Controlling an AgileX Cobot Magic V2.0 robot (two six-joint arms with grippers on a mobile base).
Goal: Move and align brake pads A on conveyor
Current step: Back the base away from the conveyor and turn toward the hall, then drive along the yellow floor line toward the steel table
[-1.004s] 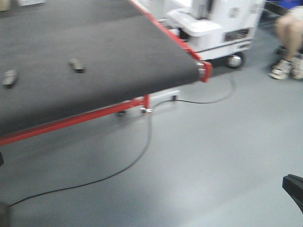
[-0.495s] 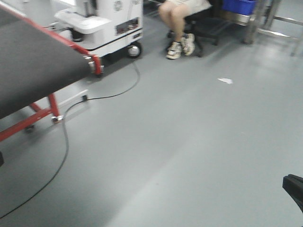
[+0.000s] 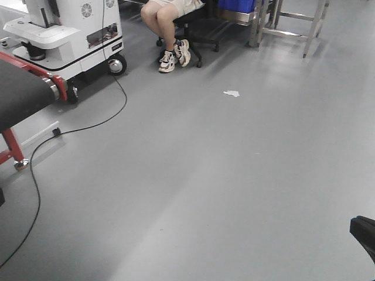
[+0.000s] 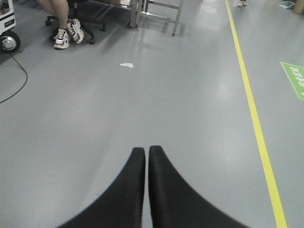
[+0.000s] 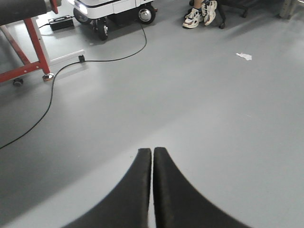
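Note:
Only the end of the conveyor (image 3: 17, 93) shows at the left edge of the front view, a dark belt on a red frame; its corner also appears at the conveyor (image 5: 21, 9) in the right wrist view. No brake pads are in view. My left gripper (image 4: 146, 149) is shut with nothing between its fingers, above bare grey floor. My right gripper (image 5: 152, 150) is likewise shut and empty over the floor. A dark piece of arm (image 3: 364, 231) pokes in at the front view's lower right.
A white wheeled machine (image 3: 70, 35) stands beside the conveyor end, with a black cable (image 3: 35, 175) trailing over the floor. A seated person's legs (image 3: 170, 35) and chair are at the back. Steel table legs (image 3: 281, 23), a paper scrap (image 3: 232, 93), a yellow floor line (image 4: 254, 118).
The front view has swung right: the conveyor and the two pads on it slid out to the left, and the person, chair and steel legs came into view.

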